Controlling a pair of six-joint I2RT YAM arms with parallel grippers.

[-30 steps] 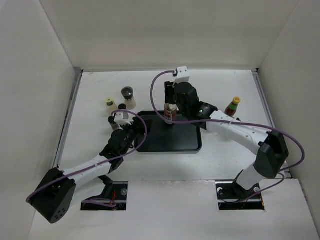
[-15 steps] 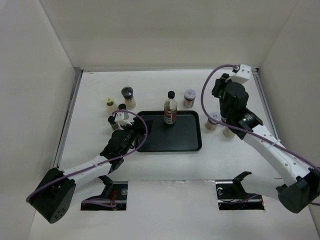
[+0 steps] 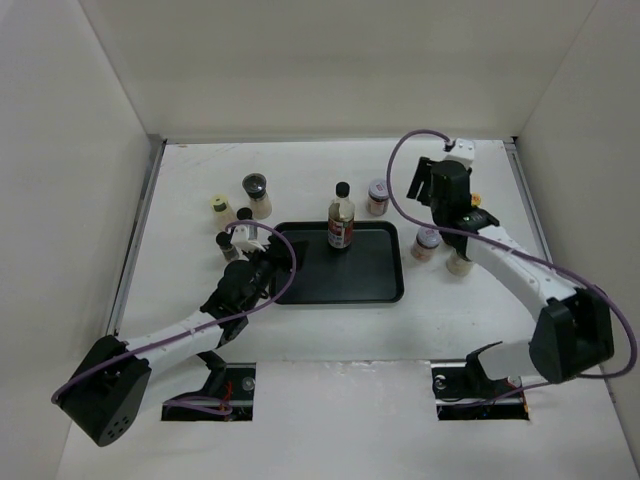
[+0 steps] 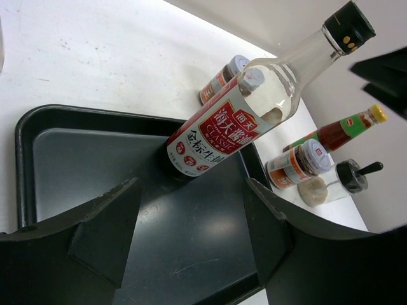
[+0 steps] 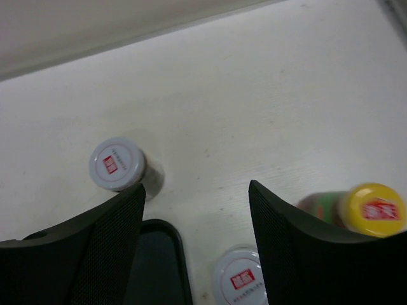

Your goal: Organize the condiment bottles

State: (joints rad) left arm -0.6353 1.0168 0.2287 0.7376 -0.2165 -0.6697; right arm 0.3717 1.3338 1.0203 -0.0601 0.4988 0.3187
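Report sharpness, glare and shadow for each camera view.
Top external: even light, soft shadows, tray crisp. Left wrist: tall bottle label sharp, table overexposed along its far edge, near jaws dark. Right wrist: soft overall, yellow-capped bottle blurred.

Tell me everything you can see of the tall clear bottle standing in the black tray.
The tall clear bottle looks like glass. It has a slim neck, a black cap and a red-and-white label with Chinese characters and the word CLASSIC. What it holds looks dark brown. It stands upright inside the black tray, near the middle of the far rim, with its base on the tray floor. Nothing but the tray touches it.
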